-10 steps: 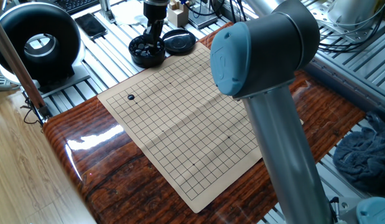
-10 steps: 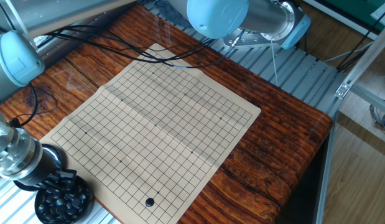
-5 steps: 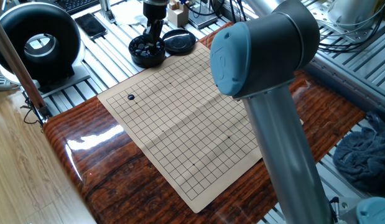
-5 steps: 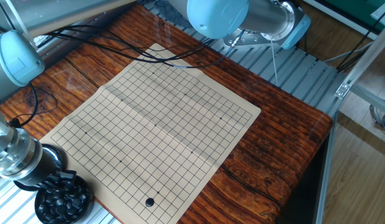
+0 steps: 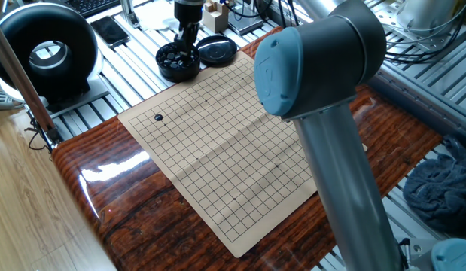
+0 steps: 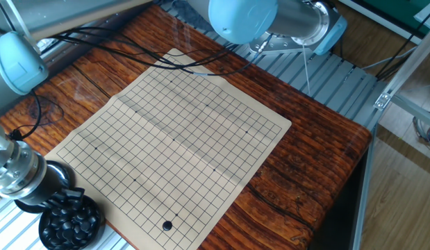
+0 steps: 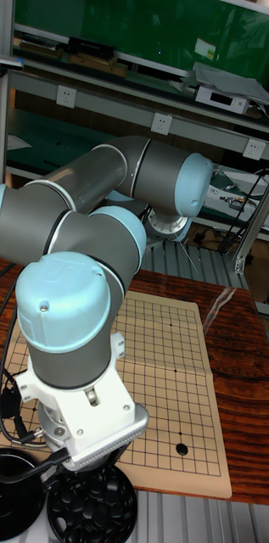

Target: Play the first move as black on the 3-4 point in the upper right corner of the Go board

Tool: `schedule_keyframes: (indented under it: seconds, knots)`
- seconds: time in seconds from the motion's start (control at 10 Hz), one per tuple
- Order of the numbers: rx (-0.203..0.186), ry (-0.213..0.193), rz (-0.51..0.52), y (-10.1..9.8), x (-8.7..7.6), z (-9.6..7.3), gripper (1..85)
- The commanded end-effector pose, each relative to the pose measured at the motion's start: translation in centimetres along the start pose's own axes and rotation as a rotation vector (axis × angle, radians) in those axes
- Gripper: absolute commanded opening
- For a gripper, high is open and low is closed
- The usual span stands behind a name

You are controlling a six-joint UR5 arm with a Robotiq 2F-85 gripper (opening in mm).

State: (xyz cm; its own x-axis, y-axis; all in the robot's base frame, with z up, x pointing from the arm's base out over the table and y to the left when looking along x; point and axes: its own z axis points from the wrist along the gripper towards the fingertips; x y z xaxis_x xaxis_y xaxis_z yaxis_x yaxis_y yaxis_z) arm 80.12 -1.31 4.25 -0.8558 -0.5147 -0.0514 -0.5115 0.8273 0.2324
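Gripper (image 5: 186,51) sits low in the bowl (image 5: 178,64) of black stones at the upper left of one fixed view, its fingertips down among the stones, and whether they are spread or pinching one I cannot tell. Just right of the bowl lies its lid (image 5: 217,50), and below both the board (image 5: 225,143) spreads across the wooden table (image 5: 112,196). One black stone (image 5: 159,117) rests on the board near its left corner in that view, and at bottom centre (image 6: 167,225) in the other fixed view.
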Motion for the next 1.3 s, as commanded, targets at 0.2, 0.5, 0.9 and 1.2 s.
schedule_keyframes:
  seconds: [0.2, 0.5, 0.9, 1.2]
  knots:
    - [0.042, -0.026, 0.039, -0.9, -0.5, -0.7, 19.0]
    - [0.054, -0.03, 0.043, -1.0, -0.7, -0.9, 19.0]
    - [0.091, -0.034, 0.043, -2.0, -0.7, -0.9, 19.0]
    - [0.1, -0.029, 0.025, -2.5, -0.6, -0.7, 19.7]
